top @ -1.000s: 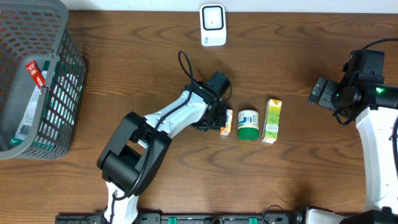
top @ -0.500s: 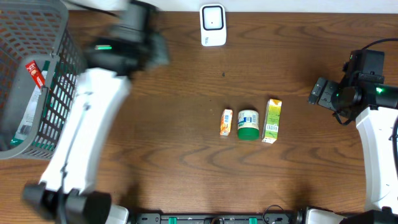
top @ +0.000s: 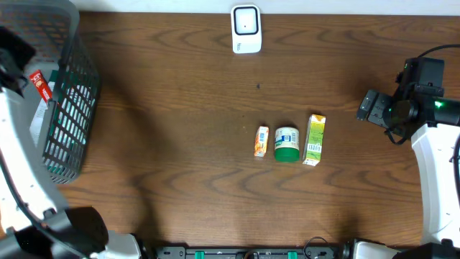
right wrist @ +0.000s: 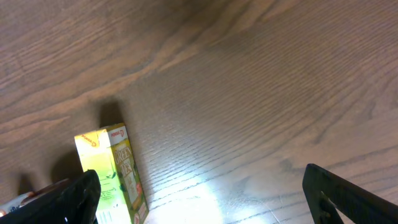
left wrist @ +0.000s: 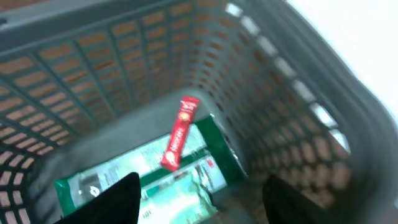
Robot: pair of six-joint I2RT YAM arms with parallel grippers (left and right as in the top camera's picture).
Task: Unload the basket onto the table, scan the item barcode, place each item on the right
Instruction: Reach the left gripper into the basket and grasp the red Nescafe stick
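Over the grey mesh plastic basket (top: 72, 108) at the far left of the overhead frame hangs the left gripper (left wrist: 202, 186), its jaws partly apart with nothing between them. A red stick sachet (left wrist: 179, 132) and a green-and-white pouch (left wrist: 124, 177) lie on the basket floor below, which is probably where goods still to be scanned are taken from. Three items sit side by side at centre frame, likely so each can be taken singly: a small orange carton (top: 261, 142), a white-and-green jar (top: 286, 144) and a yellow-green juice carton (top: 314, 139). An item from the basket is likely next for the white barcode scanner (top: 245, 29) at top centre. At the right edge the right gripper (top: 370, 106) hovers wide open and empty, near the juice carton.
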